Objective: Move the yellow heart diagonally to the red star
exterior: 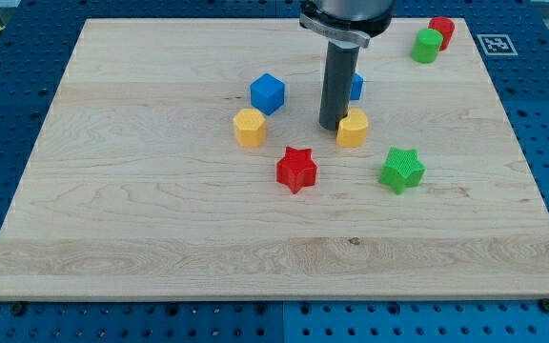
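My tip (333,128) rests on the board just left of a yellow block (354,128), touching or nearly touching it. A second yellow block (250,127) lies further to the view's left. Of the two, the one beside my tip is the heart. The red star (296,169) lies below and between them, to the lower left of my tip and apart from it.
A blue cube (267,92) sits above the left yellow block. Another blue block (356,86) is partly hidden behind the rod. A green star (402,170) lies at the right. A green block (427,46) and a red block (441,30) sit at the board's (160,238) top right corner.
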`<action>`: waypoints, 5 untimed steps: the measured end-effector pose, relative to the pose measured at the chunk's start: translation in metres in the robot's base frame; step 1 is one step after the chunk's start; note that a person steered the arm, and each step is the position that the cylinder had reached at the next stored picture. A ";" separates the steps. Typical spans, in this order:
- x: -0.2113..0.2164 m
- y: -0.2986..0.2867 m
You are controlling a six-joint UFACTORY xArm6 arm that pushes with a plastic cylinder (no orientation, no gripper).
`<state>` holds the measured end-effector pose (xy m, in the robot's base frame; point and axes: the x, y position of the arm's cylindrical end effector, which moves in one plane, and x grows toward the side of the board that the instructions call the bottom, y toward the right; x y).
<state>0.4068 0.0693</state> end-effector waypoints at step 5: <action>-0.063 0.093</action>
